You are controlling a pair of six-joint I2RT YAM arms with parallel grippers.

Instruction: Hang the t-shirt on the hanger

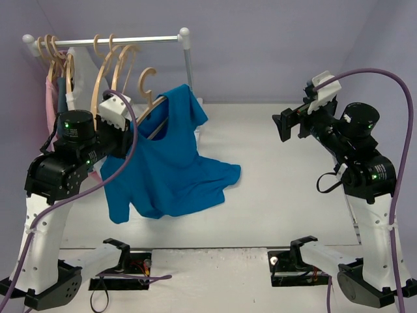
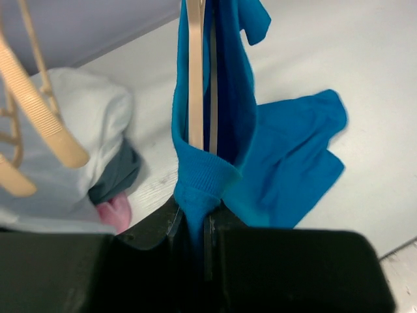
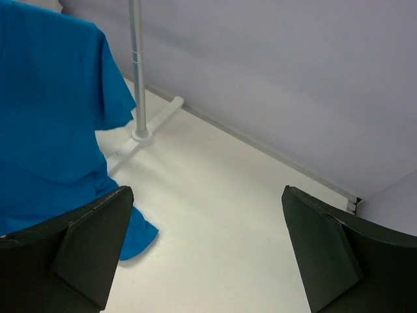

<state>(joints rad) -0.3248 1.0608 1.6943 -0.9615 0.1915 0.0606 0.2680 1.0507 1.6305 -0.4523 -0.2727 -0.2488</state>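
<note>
1. Our left hand [image 2: 203, 225] is clenched on the ribbed collar of the bright blue cloth t-shirt [image 1: 171, 175]. It seems to grip the pale wooden hanger [image 2: 195, 72] inside the collar too, so that cloth and wood cannot slip apart.
2. The t-shirt hangs from that grip. Its far shoulder looks draped over one hanger arm, and its hem trails on the white tabletop [image 1: 280, 208].
3. Our right hand [image 3: 205, 222] hovers released, well apart, probably free to pull the other shoulder over.

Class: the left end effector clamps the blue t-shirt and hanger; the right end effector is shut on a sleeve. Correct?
No. The right wrist view shows the right end effector open, holding nothing. The left end effector does clamp the t-shirt and hanger.
</note>
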